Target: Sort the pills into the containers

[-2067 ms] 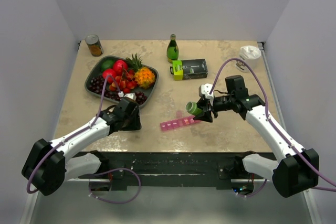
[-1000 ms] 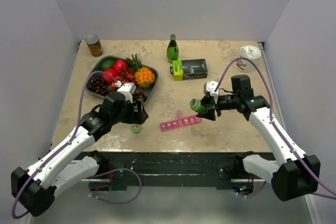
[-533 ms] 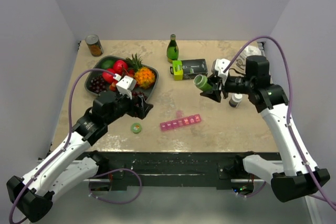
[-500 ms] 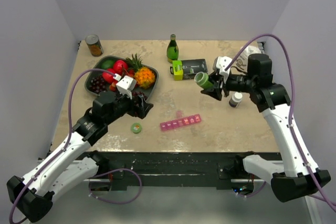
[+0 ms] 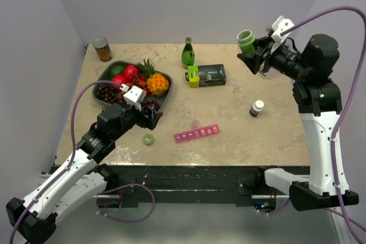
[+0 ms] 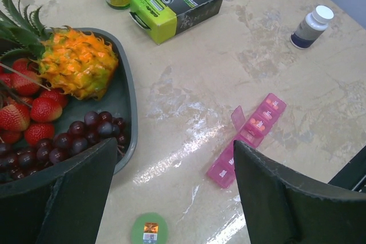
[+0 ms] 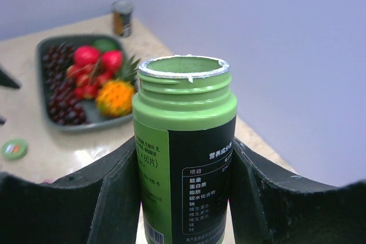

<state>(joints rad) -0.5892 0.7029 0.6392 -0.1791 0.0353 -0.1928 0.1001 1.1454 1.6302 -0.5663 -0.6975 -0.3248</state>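
Quick status from my end. The table (image 5: 229, 115) is a beige, marble-looking slab, shiny enough that I get glare off it in the left wrist view. Plain pale walls (image 5: 189, 4) box it in on the left, far and right sides.

The pink pill organiser (image 5: 197, 134) lies at a slant close to the near edge, about mid-table, with one lid flipped up. A loose green cap (image 5: 148, 139) sits flat on the table to its left, clearly apart from it.

My left gripper (image 5: 151, 118) hangs over the near-left part of the table by the fruit tray (image 5: 106, 74), with its jaws spread wide and nothing between them. My right gripper (image 5: 255, 50) is up in the air over the far right corner, clamped on both sides of a green bottle (image 7: 183, 141), which has no cap and an open mouth.

As for the other stuff, a dark bottle (image 5: 257, 108) with a white cap stands toward the right edge. A can (image 5: 103, 50) is in the far left corner, and a green glass bottle (image 5: 188, 54) is at the far edge. A black-and-green box (image 5: 207, 75) sits just in front of that.
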